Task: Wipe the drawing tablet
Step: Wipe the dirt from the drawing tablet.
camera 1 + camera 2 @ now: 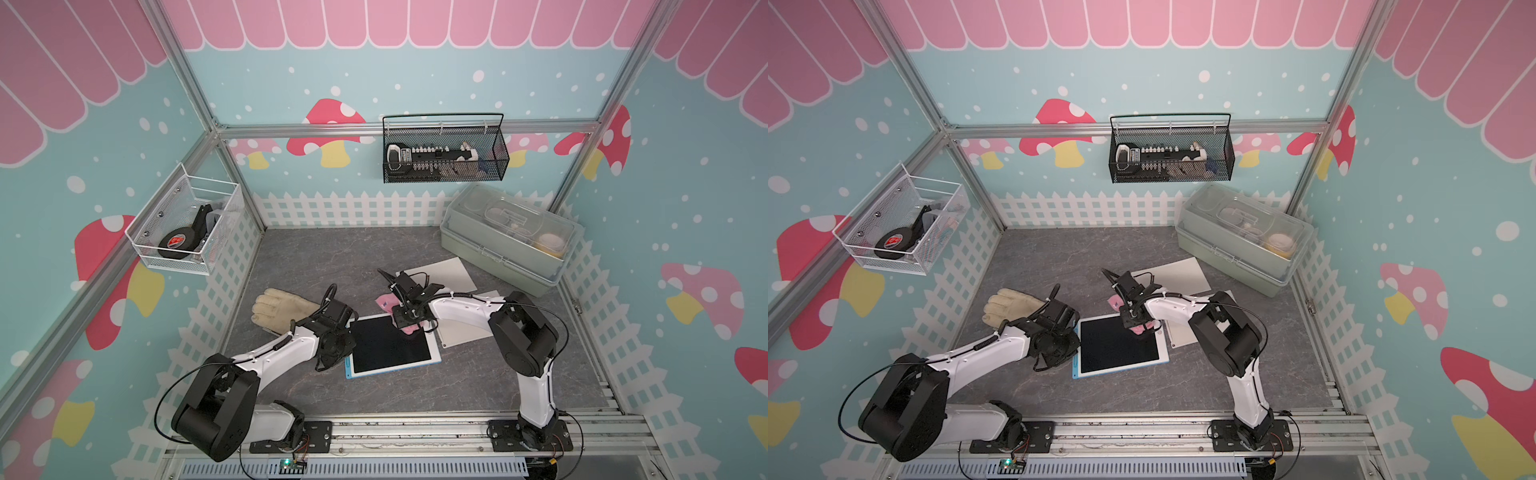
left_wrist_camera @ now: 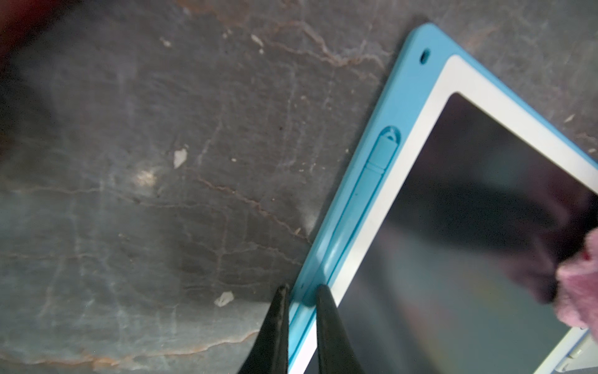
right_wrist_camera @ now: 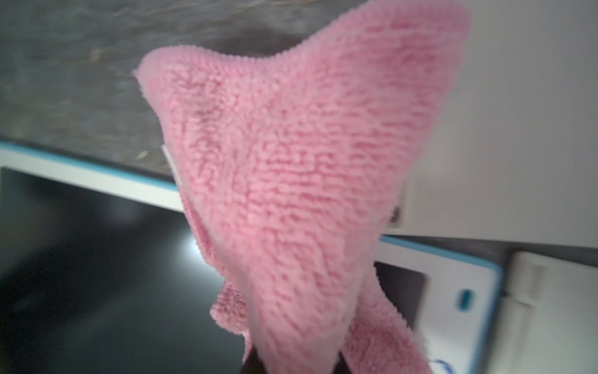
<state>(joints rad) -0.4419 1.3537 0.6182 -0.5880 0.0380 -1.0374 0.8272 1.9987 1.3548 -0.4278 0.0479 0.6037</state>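
The drawing tablet (image 1: 390, 349) (image 1: 1119, 347), blue-framed with a white bezel and a black screen, lies flat on the grey table in both top views. My left gripper (image 2: 302, 293) is shut on the tablet's blue left rim, one finger on each side of it. My right gripper (image 3: 296, 362) is shut on a fluffy pink cloth (image 3: 301, 162). It holds the cloth (image 1: 410, 329) down on the screen's far right corner. In the left wrist view the cloth (image 2: 579, 291) shows at the far side of the screen (image 2: 469, 226).
A beige glove (image 1: 278, 309) lies left of the tablet, behind my left wrist. White sheets (image 1: 446, 272) lie behind and to the right of the tablet. A lidded storage box (image 1: 507, 237) stands at the back right. Wire baskets (image 1: 444, 149) (image 1: 187, 224) hang on the walls.
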